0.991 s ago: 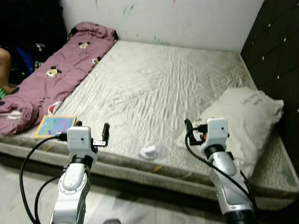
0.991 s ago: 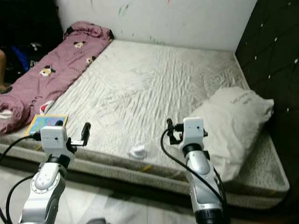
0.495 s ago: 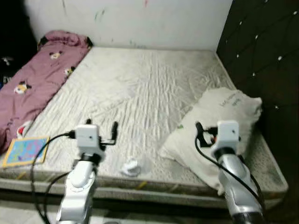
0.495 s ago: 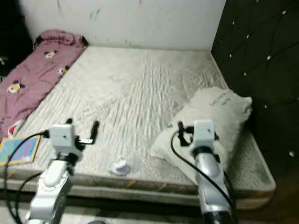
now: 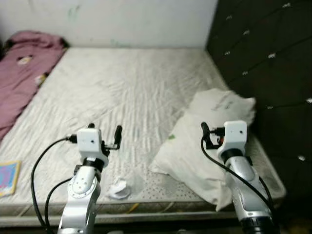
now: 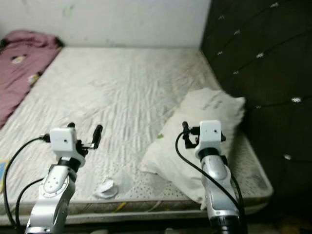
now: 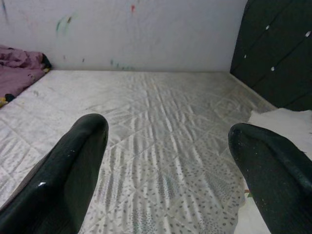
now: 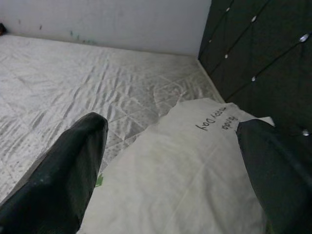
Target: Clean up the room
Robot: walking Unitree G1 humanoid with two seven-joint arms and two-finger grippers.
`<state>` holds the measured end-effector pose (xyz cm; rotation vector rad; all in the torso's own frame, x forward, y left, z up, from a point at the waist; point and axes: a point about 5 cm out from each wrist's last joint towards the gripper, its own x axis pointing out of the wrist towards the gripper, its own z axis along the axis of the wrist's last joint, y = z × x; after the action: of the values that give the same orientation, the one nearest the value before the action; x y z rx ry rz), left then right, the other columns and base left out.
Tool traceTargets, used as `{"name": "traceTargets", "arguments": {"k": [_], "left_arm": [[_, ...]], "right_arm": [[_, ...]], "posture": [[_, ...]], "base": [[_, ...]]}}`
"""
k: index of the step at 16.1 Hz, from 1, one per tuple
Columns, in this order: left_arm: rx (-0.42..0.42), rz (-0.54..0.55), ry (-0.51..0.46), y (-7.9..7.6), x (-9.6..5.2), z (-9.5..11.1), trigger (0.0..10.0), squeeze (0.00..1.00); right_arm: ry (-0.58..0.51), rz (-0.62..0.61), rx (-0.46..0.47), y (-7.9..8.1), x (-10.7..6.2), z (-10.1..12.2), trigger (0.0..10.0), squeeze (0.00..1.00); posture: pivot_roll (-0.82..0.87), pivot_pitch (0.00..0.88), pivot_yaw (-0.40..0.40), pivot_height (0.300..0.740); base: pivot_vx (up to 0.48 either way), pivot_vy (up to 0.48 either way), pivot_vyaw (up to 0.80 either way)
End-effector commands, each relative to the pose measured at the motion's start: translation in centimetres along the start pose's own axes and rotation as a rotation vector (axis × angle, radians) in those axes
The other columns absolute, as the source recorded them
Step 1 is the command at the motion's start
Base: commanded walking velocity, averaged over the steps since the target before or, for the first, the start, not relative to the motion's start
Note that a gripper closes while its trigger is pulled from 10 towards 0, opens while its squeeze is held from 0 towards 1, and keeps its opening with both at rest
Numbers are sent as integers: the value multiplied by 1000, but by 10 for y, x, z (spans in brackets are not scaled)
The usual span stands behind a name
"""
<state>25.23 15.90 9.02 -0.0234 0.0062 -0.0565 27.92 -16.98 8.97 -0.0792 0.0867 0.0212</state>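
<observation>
A bare grey-white mattress (image 5: 122, 92) fills the middle of the scene. A white pillow (image 5: 207, 146) with dark lettering lies askew at its right side, near the front edge. A small crumpled white scrap (image 5: 117, 189) sits close to the mattress's front edge. A pink printed blanket (image 5: 22, 68) is bunched along the left side, and a colourful flat book (image 5: 7, 176) lies at the front left corner. My left gripper (image 5: 104, 129) is open, held over the front of the mattress above the scrap. My right gripper (image 8: 170, 126) is open over the pillow's near end. Both hold nothing.
A dark quilted headboard (image 5: 263, 58) stands along the right side of the bed. A white wall (image 5: 122, 19) with faint coloured marks closes the far end. The mattress's front edge (image 5: 146, 207) runs just below my arms.
The whole picture has shifted left, so the camera has turned right: pillow and headboard are now more central, blanket and book near the left edge. Both arms keep the same raised, open pose.
</observation>
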Motion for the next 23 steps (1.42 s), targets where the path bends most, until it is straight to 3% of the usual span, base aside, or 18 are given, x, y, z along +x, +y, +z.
{"name": "traceTargets", "arguments": {"k": [1, 13, 15, 16, 19, 20, 22, 23], "left_arm": [[-4, 32, 21, 10, -2, -3, 10000, 0], [-39, 85, 27, 16, -3, -4, 10000, 0], [-2, 119, 37, 20, -5, -6, 10000, 0], [87, 154, 30, 23, -6, -3, 10000, 0], [118, 224, 90, 26, -6, 0, 10000, 0], [95, 124, 37, 20, -8, 7, 10000, 0], [70, 91, -18, 17, -11, 11, 10000, 0], [106, 116, -12, 15, -11, 11, 10000, 0]], "right_arm": [[-21, 29, 14, 9, 2, 6, 10000, 0], [2, 88, 20, 16, 1, 1, 10000, 0], [-10, 48, 36, 12, 1, 1, 10000, 0], [-11, 30, 46, 10, 1, 2, 10000, 0], [10, 1, 71, 9, 2, 3, 10000, 0], [-8, -5, 66, 10, 0, 5, 10000, 0], [-28, 4, 42, 12, -1, 8, 10000, 0], [-33, -9, 6, 12, -1, 9, 10000, 0]], "posture": [[50, 0, -30, 740], [55, 0, -29, 740], [50, 0, -18, 740], [48, 0, -12, 740], [49, 0, -4, 740], [52, 0, -3, 740], [44, 0, -3, 740], [43, 0, -4, 740]], "base": [[0, 480, 0], [0, 480, 0], [0, 480, 0], [0, 0, 0], [0, 0, 0], [0, 0, 0], [0, 0, 0], [0, 0, 0]]}}
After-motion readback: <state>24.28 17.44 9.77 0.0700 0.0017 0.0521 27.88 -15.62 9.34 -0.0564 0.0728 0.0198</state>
